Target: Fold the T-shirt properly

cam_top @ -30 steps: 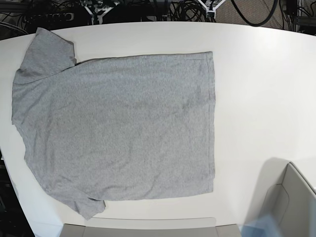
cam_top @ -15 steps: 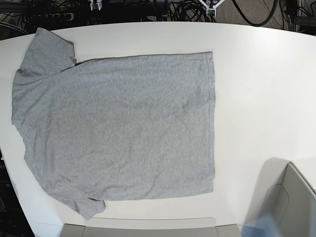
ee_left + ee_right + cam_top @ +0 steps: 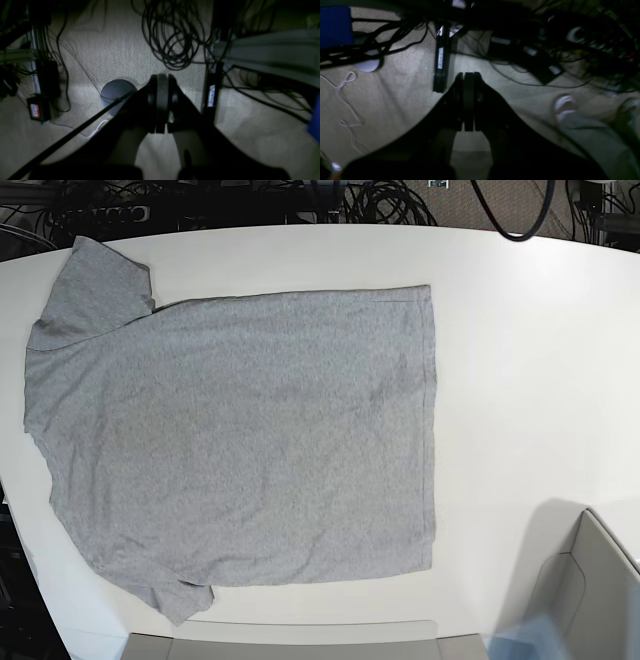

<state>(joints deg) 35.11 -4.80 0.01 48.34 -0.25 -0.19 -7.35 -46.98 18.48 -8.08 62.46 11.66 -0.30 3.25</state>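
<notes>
White table [image 3: 520,330] holds T-shirt [image 3: 240,440] spread flat, hem rightward; both arms' fingers closed, empty.

We see a white table [image 3: 530,360] with a rounded far edge, evenly lit. Behind it, tangled black cables [image 3: 380,200]. Grey box [image 3: 590,580] at the near right corner. Wrist views look down on beige carpet [image 3: 112,50], dim, with a bright patch mid-frame. Looped cables [image 3: 175,37] lie on it, plus a round grey disc [image 3: 115,92] and a white cord [image 3: 342,87].
</notes>
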